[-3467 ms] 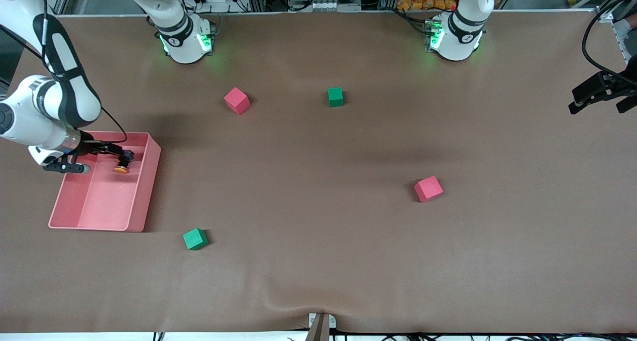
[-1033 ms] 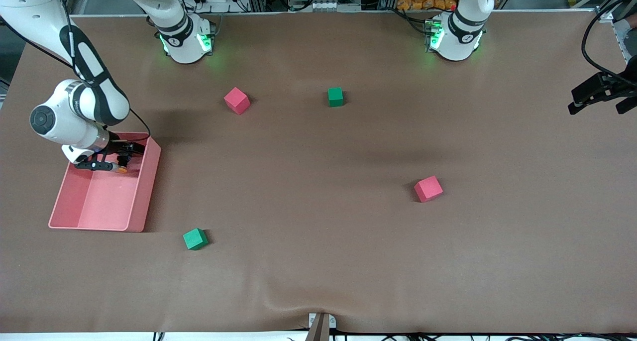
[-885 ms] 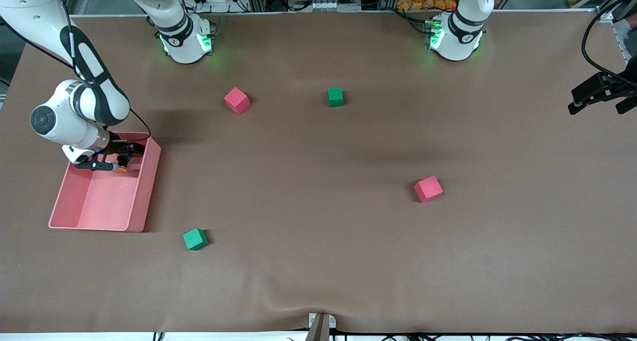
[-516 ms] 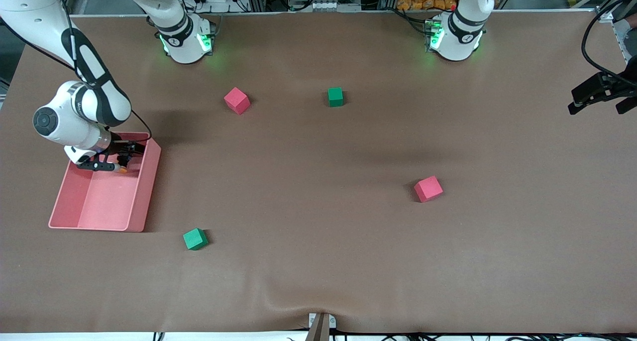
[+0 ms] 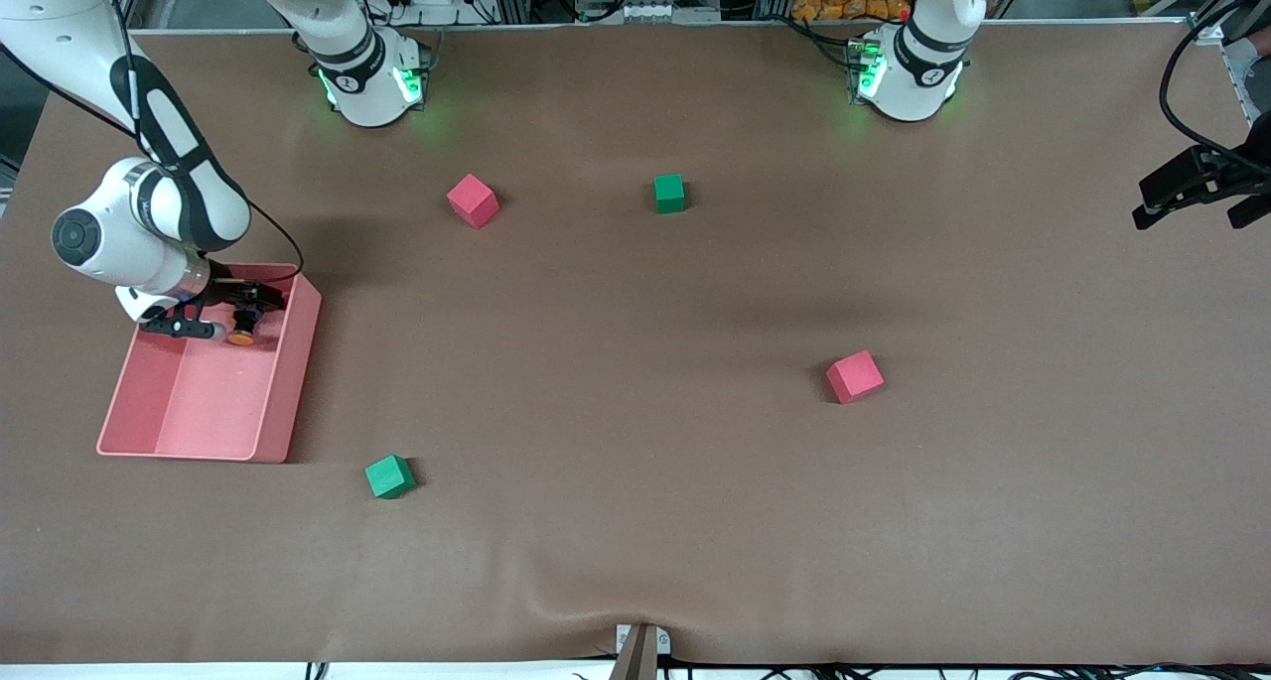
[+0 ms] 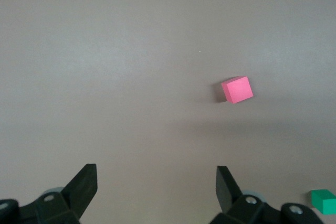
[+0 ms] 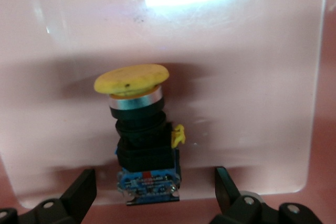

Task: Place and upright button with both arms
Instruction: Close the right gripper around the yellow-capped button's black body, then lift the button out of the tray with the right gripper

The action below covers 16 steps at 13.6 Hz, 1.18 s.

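Two red cubes (image 5: 472, 200) (image 5: 854, 376) and two green cubes (image 5: 669, 193) (image 5: 389, 476) lie on the surface (image 5: 635, 462). One pink tray (image 5: 288, 382) holds one button (image 5: 241, 335). Two arms stand along the top edge.

Right hand (image 5: 230, 310) lowered, button (image 5: 240, 337) between open fingers

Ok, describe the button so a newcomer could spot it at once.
Find the pink tray at the right arm's end of the table. The button lies inside it, at the end nearest the arms' bases, between the open fingers of the right pincer. It alone has a round orange cap on a black body.
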Motion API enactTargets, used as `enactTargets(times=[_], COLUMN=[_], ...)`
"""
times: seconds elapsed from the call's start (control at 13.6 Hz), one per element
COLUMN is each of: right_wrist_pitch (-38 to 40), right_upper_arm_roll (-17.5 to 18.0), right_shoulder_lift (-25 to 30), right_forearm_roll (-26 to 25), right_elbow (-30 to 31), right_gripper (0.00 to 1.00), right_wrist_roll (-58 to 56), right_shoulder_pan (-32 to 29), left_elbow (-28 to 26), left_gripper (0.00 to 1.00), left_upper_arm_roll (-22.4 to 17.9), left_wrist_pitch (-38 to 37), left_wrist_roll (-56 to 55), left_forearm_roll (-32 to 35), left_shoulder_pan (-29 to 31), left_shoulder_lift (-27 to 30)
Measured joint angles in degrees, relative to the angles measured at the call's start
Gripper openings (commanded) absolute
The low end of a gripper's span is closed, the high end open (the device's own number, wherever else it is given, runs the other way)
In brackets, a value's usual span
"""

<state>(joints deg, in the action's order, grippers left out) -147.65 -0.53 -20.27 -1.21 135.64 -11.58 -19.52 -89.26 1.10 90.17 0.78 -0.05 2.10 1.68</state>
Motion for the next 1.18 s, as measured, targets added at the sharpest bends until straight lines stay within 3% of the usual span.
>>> enactTargets(times=[0.74, 0.81, 0.89, 0.96, 1.18], right_wrist_pitch=[0.1, 0.1, 0.1, 0.1, 0.4], right_upper_arm_roll=[0.6, 0.6, 0.6, 0.6, 0.8], right_shoulder_lift=[0.0, 0.0, 0.0, 0.0, 0.5], right_forearm_roll=[0.0, 0.0, 0.0, 0.0, 0.0], right_elbow=[0.1, 0.1, 0.1, 0.1, 0.0], right_gripper=[1.0, 0.66, 0.41, 0.31, 0.27], right_wrist_roll=[-0.1, -0.1, -0.1, -0.1, -0.1], right_shoulder_pan=[0.4, 0.5, 0.6, 0.7, 0.7], left_elbow=[0.0, 0.0, 0.0, 0.0, 0.0], left_gripper=[1.0, 1.0, 1.0, 1.0, 1.0], left_upper_arm_roll=[0.0, 0.0, 0.0, 0.0, 0.0], left_wrist_pitch=[0.0, 0.0, 0.0, 0.0, 0.0], left_wrist_roll=[0.0, 0.0, 0.0, 0.0, 0.0], left_forearm_roll=[0.0, 0.0, 0.0, 0.0, 0.0], left_shoulder_pan=[0.0, 0.0, 0.0, 0.0, 0.0], left_shoulder_lift=[-0.2, -0.2, -0.2, -0.2, -0.2])
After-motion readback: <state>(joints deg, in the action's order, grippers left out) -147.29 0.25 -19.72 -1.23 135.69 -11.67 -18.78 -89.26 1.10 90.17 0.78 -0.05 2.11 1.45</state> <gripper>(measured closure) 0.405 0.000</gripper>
